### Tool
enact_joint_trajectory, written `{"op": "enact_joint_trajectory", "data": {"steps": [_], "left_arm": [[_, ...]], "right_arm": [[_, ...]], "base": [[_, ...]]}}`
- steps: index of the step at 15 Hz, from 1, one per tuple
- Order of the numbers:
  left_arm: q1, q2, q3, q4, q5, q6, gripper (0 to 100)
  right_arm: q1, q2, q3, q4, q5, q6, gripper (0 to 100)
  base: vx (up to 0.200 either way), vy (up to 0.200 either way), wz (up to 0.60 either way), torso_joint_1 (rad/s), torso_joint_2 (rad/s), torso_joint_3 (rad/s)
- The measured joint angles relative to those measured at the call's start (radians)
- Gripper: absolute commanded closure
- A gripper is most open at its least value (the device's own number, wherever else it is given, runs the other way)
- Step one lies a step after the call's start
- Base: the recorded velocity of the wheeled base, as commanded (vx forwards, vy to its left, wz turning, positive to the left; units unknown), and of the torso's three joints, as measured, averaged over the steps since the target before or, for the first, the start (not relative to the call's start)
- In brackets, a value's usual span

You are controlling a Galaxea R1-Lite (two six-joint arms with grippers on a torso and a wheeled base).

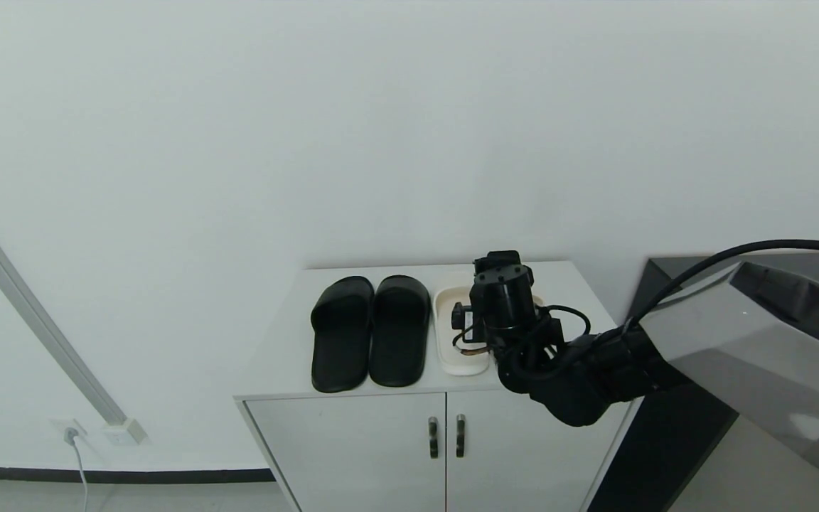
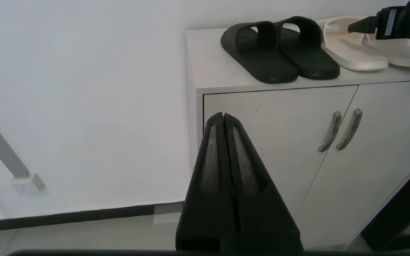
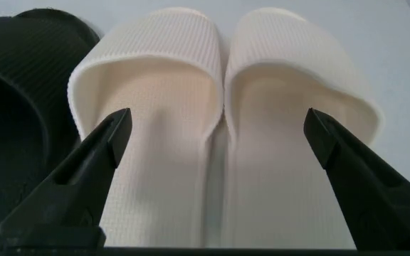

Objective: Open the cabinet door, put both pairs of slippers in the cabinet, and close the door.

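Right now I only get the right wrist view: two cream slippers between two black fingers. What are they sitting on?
Observer: The cream slippers lie on top of a white cabinet.
Operator: Is anything else up there?
Observer: Yes, a black pair lies right beside them, on the robot's left.
Operator: Is the cabinet open?
Observer: No. Both doors are shut, and their handles meet in the middle.
Operator: And the other arm?
Observer: The left gripper is held clear of the cabinet, pointing towards its left door. Its fingers are shut on nothing.
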Motion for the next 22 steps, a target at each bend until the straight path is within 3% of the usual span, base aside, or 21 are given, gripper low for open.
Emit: {"op": "enact_joint_trajectory", "data": {"steps": [12,13,22], "left_arm": [[0.000,0.000,0.000,0.000,0.002,-0.006,100],[0.000,0.000,0.000,0.000,0.003,-0.008,100],[0.000,0.000,0.000,0.000,0.003,-0.009,100]], "right_arm": [[-0.074,0.159,-0.242,0.071,0.007,-0.002,0],[-0.077,0.170,-0.256,0.076,0.010,-0.002,100],[-0.085,0.196,-0.320,0.079,0.006,0.000,100]], "base": [[0.000,0.000,0.00,0.000,0.00,0.000],[0.000,0.000,0.00,0.000,0.00,0.000],[0.000,0.000,0.00,0.000,0.00,0.000]]}}
